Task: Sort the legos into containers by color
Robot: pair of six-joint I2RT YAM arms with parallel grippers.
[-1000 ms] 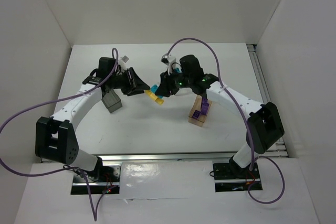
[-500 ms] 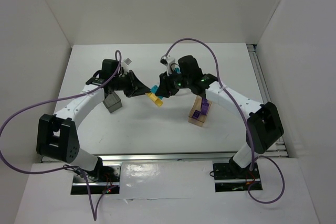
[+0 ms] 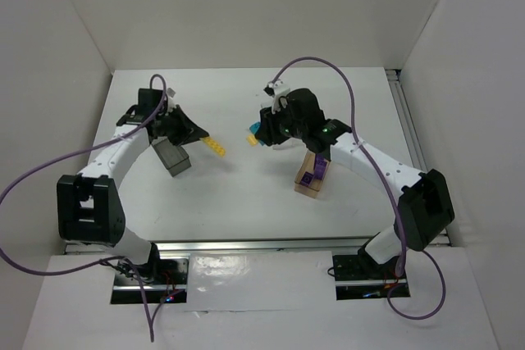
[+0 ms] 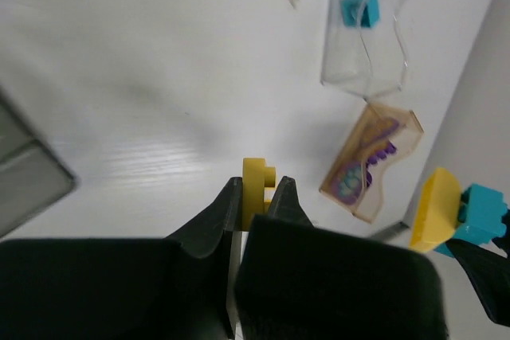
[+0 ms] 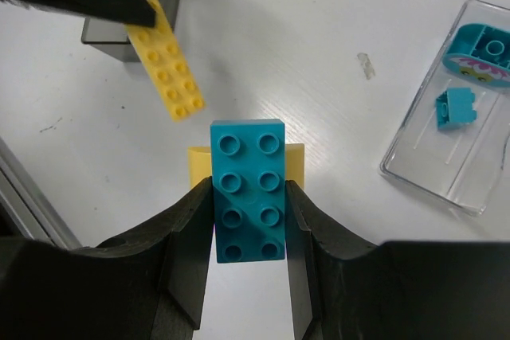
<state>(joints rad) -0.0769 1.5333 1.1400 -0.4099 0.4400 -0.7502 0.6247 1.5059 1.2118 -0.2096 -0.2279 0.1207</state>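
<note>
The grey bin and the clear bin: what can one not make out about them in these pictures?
Grey bin: contents unseen. In the top view it is too small and dark; in the left wrist view the frame edge cuts it.
Clear bin: in the top view the right arm covers it; in the right wrist view the edge cuts it.

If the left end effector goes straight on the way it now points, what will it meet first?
Probably the bare white table top, though depth is unclear. The left end effector, shut on a flat yellow studded plate, points at open surface; the tan translucent bin lies off that line.
</note>
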